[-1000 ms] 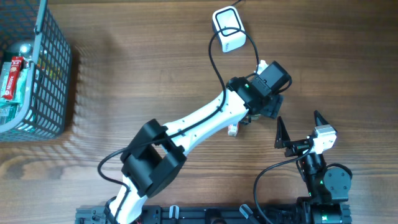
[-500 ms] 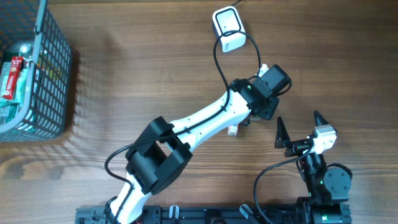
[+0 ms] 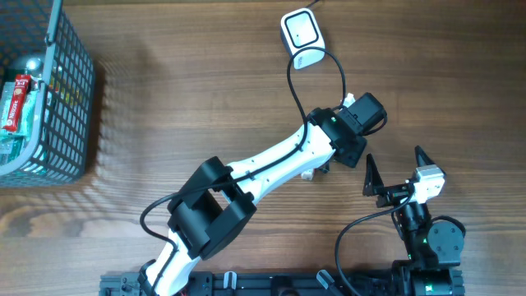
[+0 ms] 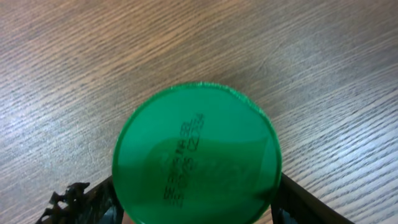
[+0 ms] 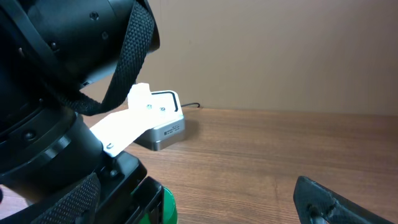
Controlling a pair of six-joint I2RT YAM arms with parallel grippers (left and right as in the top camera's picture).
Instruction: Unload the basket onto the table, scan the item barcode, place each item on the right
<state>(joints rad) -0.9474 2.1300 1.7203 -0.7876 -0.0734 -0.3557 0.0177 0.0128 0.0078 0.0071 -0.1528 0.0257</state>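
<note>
Overhead shot is lit softly and evenly from above, fairly bright, with nothing really blown out except the white scanner point(image 3: 301, 34), which is washed out a bit. A grid-patterned shadow is thrown by the wire basket point(image 3: 57, 107) onto the tabletop point(image 3: 205, 82) just to its right. In the left wrist view the wood grain is kept sharp, a hazy sheen is picked up on the green lid point(image 4: 196, 155), and the left fingers point(image 4: 71, 200) are lost in dark blur at the bottom corners. In the right wrist view the close-up left arm point(image 5: 56, 56) is rendered dark and soft, while the scanner behind is caught crisper against an evenly lit wall point(image 5: 280, 50).
</note>
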